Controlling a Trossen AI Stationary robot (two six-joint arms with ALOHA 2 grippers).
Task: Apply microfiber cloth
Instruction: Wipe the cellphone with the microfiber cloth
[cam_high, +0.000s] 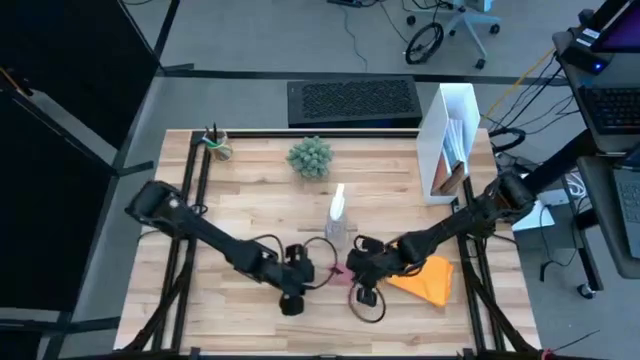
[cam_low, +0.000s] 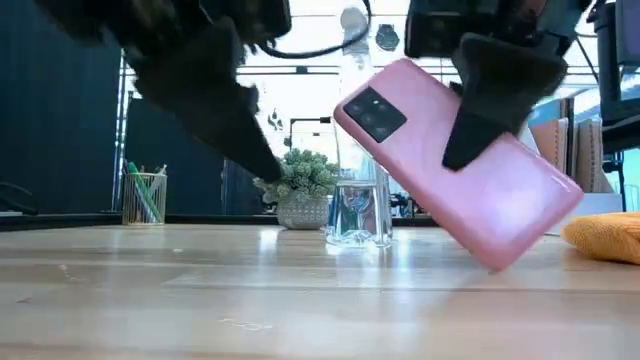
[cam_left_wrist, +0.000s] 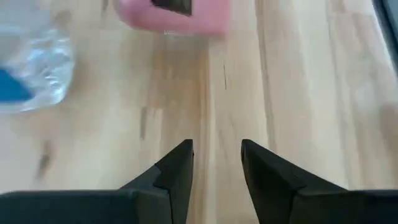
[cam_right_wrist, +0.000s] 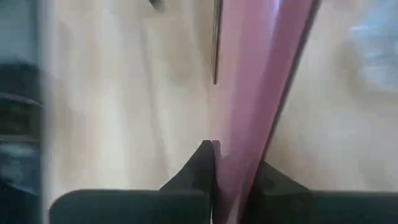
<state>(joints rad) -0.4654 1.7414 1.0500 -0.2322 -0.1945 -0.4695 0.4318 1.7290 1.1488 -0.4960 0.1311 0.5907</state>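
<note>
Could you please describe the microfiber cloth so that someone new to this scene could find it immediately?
Start at the white file holder at the table's far right, then come toward the near edge. Beside the right gripper, which holds a pink phone, lies the microfiber cloth: the only bright orange, soft thing there.

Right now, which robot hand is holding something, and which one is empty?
The right gripper holds the pink phone tilted above the table, jaws shut on its edge. The left gripper beside it is open and empty.
</note>
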